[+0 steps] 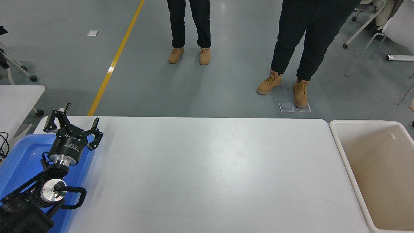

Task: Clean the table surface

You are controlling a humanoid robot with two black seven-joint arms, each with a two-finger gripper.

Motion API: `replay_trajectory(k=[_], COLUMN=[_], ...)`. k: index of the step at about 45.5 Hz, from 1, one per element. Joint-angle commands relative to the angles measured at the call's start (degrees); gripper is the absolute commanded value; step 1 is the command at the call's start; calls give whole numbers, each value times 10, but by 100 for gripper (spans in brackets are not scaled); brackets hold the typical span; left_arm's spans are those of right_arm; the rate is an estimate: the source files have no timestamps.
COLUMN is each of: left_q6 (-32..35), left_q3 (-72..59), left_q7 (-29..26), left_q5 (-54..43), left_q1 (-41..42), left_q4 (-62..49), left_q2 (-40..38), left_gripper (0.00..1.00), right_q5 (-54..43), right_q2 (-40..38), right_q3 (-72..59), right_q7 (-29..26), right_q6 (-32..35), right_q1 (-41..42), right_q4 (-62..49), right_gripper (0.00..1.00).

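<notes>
Showing table surface (207,174) plain matte white w/ rounded corners.

The scene is lit brightly and evenly from overhead. A broad, soft sheen is spread across the middle of the white table (207,168), with no hard glare. Small bright reflections are seen on the grey floor (223,5) near the top edge. Soft, short shadows are cast beside the two people's boots (176,55) and under the left gripper (71,127) onto the blue bin (19,158). The inside of the beige bin (381,168) is shaded gently along its walls. Focus is sharp throughout, and no motion blur is noticed
</notes>
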Motion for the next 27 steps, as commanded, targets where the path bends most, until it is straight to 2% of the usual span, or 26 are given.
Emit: replay_trajectory(k=[1,13,27], left_q6=[0,0,0], left_q3=[0,0,0], left_q7=[0,0,0], left_q5=[0,0,0], left_q1=[0,0,0], left_q4=[0,0,0], left_q2=[0,0,0], left_gripper=[99,99,99], right_q5=[42,52,52], right_q2=[19,42,101], right_q3=[0,0,0], right_q7=[-8,-47,-59], right_q6=[-40,-109,-125], right_q1=[-39,-63,-96], right_q4=[-30,-31,-84], right_gripper=[0,0,0])
